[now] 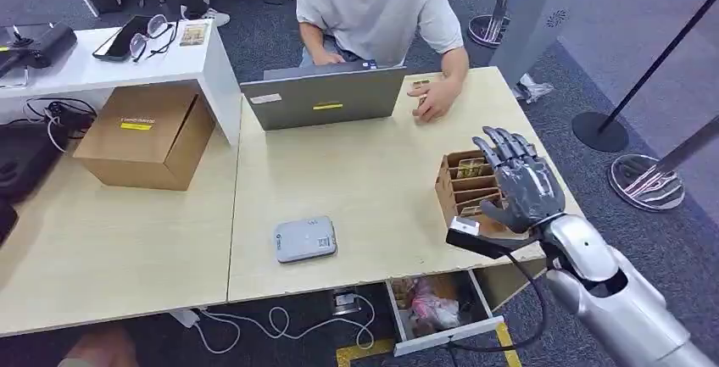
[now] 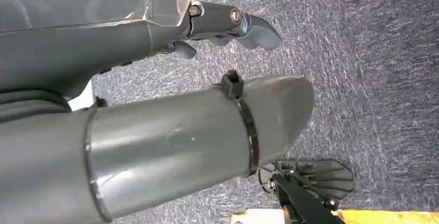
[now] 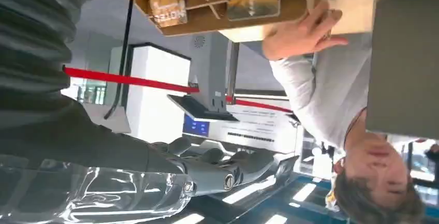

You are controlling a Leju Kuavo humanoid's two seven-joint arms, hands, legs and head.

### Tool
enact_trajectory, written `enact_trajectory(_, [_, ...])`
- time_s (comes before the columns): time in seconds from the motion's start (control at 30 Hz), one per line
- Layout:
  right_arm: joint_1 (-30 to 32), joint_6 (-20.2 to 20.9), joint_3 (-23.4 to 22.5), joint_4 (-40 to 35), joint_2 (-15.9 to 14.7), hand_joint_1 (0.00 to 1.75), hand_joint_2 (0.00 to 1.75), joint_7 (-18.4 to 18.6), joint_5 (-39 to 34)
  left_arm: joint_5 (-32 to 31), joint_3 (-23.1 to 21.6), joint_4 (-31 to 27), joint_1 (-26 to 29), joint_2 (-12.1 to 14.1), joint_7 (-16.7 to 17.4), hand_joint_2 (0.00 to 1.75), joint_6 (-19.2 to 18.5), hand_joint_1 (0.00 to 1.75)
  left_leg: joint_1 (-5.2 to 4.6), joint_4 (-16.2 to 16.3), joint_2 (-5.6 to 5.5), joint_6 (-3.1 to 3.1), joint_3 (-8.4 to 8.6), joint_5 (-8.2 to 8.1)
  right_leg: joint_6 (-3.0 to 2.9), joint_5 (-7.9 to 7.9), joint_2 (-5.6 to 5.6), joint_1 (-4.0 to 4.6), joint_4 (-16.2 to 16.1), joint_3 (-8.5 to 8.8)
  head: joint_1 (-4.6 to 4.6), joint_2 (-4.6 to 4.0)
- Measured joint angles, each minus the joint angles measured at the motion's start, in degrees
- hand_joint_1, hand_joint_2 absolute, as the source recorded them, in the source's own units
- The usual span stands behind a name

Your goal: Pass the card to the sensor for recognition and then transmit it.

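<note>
A grey card sensor lies flat near the table's front edge. At the table's right end stands a cardboard card holder with several slots, and cards stand upright in it. My right hand hovers just over that holder, fingers stretched out and apart, holding nothing. The right wrist view looks past my bare fingers toward the holder and its cards. My left hand hangs over the carpet with nothing in it.
A person sits behind an open laptop, one hand resting on the table beyond the holder. A brown carton stands at the left. An open drawer juts out below the table front. Stanchion bases stand on the right.
</note>
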Motion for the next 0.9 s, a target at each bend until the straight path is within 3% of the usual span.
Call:
enact_trajectory(0.37, [9.87, 7.38, -7.45, -8.56, -3.87, 0.0, 1.75, 0.75, 1.27, -0.44, 0.0, 0.02, 0.08, 0.26, -0.85, 0.0, -1.13, 0.0, 0.0, 0.0, -0.04, 0.04, 0.0, -0.03, 0.03, -0.03, -0.03, 0.0, -0.01, 0.0, 0.0, 0.0])
enact_trajectory(0.53, [13.83, 12.03, -10.18, -11.6, -4.76, 0.0, 1.75, -0.74, -1.46, -0.5, 0.0, 0.02, 0.08, 0.28, -0.9, 0.0, -1.46, 0.0, 0.0, 0.0, -0.04, 0.11, -0.01, -0.07, 0.05, -0.05, -0.03, 0.0, -0.01, 0.0, 0.0, 0.0])
enact_trajectory(0.9, [13.97, 16.43, -11.43, -13.35, -6.01, 0.0, 1.75, -2.95, -3.69, -0.52, 0.0, 0.02, 0.08, 0.31, -0.9, 0.0, -1.79, 0.0, -0.02, 0.0, 0.01, 0.11, -0.01, -0.07, 0.06, -0.04, 0.0, -0.03, -0.01, 0.01, 0.0, 0.0])
